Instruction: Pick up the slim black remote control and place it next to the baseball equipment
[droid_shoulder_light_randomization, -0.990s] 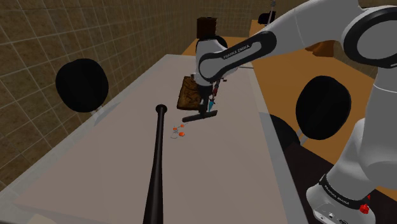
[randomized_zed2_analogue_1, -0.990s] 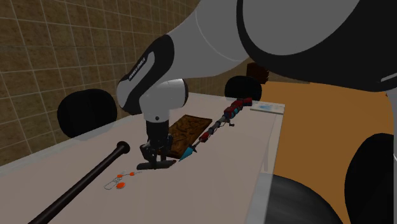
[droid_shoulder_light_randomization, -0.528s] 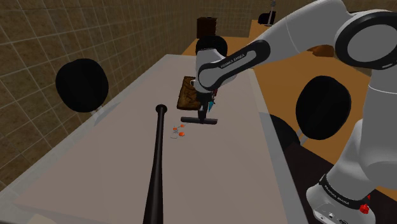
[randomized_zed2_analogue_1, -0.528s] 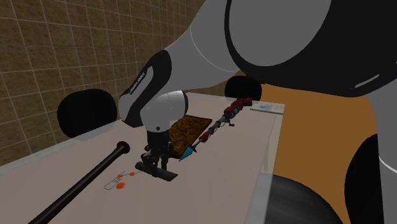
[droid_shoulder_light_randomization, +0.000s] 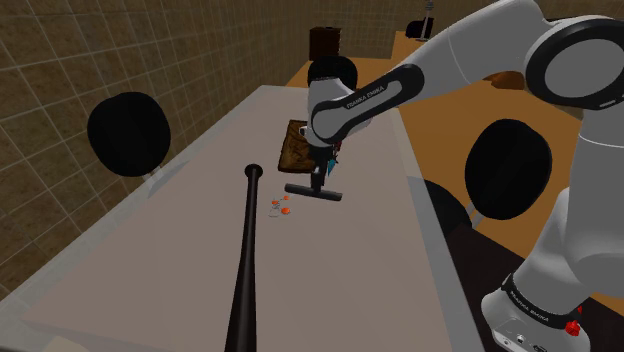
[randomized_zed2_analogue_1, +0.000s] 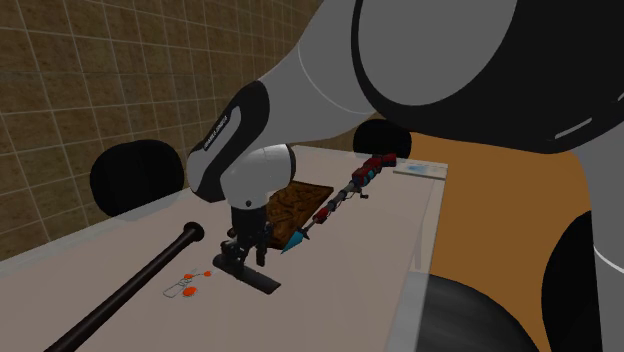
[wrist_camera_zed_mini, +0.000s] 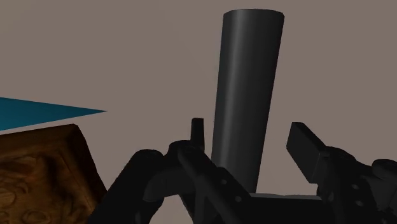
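The remote control (droid_shoulder_light_randomization: 313, 191) (randomized_zed2_analogue_1: 256, 278) (wrist_camera_zed_mini: 245, 95) is a long, thin, black bar. It lies flat on the pale table (droid_shoulder_light_randomization: 350, 285). The baseball bat (droid_shoulder_light_randomization: 244, 262) (randomized_zed2_analogue_1: 115, 298) is black and much longer. It lies flat on the same table, with its thin end near the remote control but not touching it.

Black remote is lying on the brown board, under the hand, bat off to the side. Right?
No, not on the board. The remote lies on the bare grey table, just off the brown board, toward the bat's knob end. It is under the hand. The shoulder view shows it.
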